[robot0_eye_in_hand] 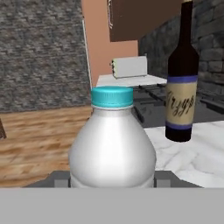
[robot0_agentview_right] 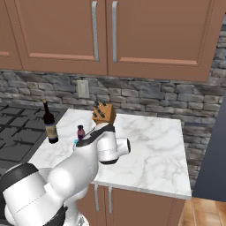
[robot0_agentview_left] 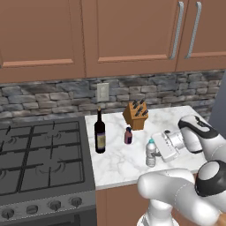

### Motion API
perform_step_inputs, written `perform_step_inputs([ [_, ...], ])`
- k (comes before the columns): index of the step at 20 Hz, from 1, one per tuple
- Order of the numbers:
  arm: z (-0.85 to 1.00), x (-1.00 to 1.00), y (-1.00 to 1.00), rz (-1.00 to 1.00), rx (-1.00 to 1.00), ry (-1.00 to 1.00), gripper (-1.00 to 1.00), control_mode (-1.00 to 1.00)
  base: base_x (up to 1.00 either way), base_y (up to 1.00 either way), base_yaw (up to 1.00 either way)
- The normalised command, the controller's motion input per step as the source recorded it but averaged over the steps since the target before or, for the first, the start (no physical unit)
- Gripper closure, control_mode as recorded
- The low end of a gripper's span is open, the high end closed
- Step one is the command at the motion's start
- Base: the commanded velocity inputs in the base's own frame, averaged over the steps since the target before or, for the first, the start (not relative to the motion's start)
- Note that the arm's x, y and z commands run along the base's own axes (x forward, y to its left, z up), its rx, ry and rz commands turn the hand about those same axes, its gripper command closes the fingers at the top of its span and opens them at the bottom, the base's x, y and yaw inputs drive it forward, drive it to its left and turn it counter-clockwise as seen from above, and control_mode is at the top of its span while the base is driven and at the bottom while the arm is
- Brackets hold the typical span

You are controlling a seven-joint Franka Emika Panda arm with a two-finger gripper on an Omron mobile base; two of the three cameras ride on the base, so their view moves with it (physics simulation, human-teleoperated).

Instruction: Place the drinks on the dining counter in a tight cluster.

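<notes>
1. We see the small clear plastic water bottle with blue cap (robot0_agentview_left: 151, 153) upright on the small white marble counter (robot0_agentview_left: 119, 163) next to the black gas stove (robot0_agentview_left: 39, 154), near the counter's front edge.
2. The gripper (robot0_agentview_left: 155, 150) sits level with the bottle's side; in the hand view the bottle (robot0_eye_in_hand: 112, 144) is dead centre and very close. Fingertips are hidden, so we cannot tell if it is spread or clamped.
3. The tall dark glass wine bottle with cream label (robot0_agentview_left: 100, 132) and the tiny purple-brown bottle (robot0_agentview_left: 128, 135) stand behind it, apart from each other, in front of the wooden knife block (robot0_agentview_left: 136, 115).
4. Risks, as we judge: the light bottle tips or skids off the front edge if the approach pushes it before closing; a high grip on the rounded shoulder could slip.
5. A wide arm swing could knock the tiny bottle.
</notes>
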Motion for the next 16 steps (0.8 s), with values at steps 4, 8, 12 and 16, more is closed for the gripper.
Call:
perform_step_inputs([
  [4,0.35,-0.08,0.01,0.0,0.0,-0.03,1.0,-1.0,0.0,0.0,0.0],
  [8,0.34,0.0,0.03,0.0,0.0,-0.05,1.0,-1.0,0.0,0.0,0.0],
  [12,0.22,0.0,0.03,-0.01,0.0,-0.09,1.0,-1.0,0.0,0.0,0.0],
  [16,0.2,0.0,0.04,-0.03,0.0,-0.1,1.0,-1.0,0.0,0.0,0.0],
])
